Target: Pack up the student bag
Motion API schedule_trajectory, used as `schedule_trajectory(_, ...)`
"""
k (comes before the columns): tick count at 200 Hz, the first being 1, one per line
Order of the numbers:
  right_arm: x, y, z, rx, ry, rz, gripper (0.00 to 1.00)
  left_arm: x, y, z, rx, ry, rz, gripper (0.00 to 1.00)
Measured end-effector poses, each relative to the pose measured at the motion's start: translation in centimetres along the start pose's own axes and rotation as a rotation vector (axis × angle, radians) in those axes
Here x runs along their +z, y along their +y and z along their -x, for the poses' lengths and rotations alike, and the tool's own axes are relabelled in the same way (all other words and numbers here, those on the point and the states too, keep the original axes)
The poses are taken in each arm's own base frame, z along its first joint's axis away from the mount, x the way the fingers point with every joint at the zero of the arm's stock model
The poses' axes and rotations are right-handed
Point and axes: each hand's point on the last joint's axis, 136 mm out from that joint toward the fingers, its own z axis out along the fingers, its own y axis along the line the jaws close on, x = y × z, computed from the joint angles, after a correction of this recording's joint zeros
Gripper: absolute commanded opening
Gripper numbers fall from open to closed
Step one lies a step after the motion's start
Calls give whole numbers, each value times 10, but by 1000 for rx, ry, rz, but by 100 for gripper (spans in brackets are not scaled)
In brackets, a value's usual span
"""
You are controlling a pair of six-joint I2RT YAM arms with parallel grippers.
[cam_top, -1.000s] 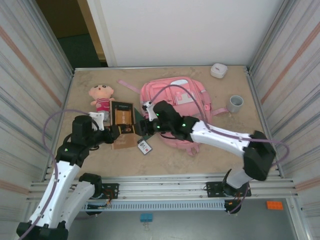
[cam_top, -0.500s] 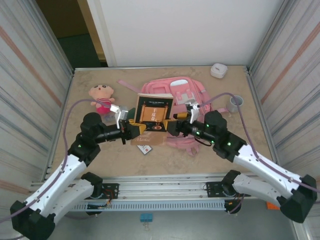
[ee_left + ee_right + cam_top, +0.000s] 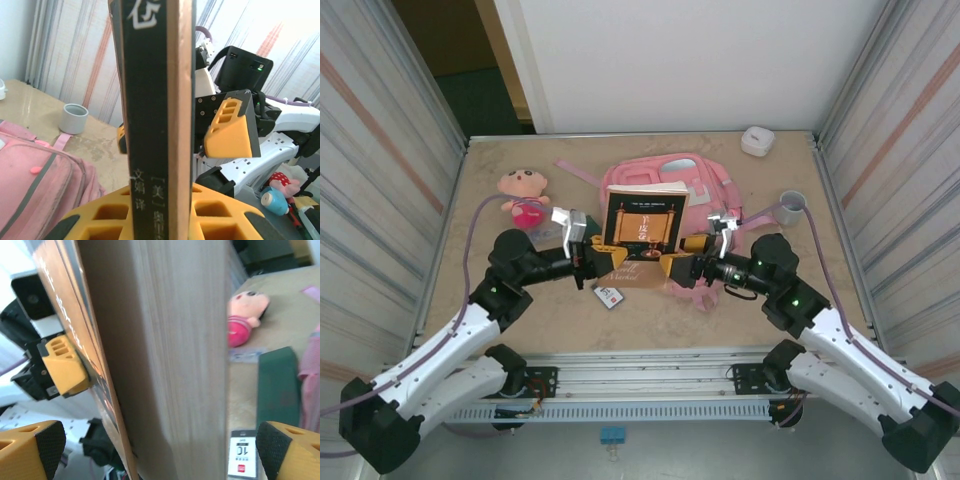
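Underneath, beige tabletop (image 3: 660, 322); ribbed side walls (image 3: 380, 150).

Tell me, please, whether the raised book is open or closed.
Closed: the book shows its whole front cover from above, and its page edges lie packed together in the right wrist view.

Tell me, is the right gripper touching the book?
Apart. The right wrist view shows the right gripper open around the book, with clear gaps beside both fingertips.

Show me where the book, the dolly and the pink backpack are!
book (image 3: 642, 222): top view, middle of its dark front cover.
doll (image 3: 523, 184): top view, on its face.
pink backpack (image 3: 708, 186): top view, bare pink fabric on its upper right side.
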Motion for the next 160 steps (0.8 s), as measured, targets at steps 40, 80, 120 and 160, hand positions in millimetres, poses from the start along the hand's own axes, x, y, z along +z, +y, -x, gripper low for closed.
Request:
schedule_trajectory(40, 7, 13, -12, 10, 77, 103, 95, 9, -6, 2, -7, 3, -34, 0)
schedule_trajectory(80, -4, 31, -7, -48, 60, 177, 56, 10, -2, 7, -1, -20, -7, 0)
schedule_trajectory(120, -6, 33, 2, -88, 15, 169, 24, 10, 0, 11, 9, -36, 5, 12)
schedule_trajectory(160, -5, 18, 4, -163, -8, 87, 0, 6, 12, 8, 61, 3, 101, 66)
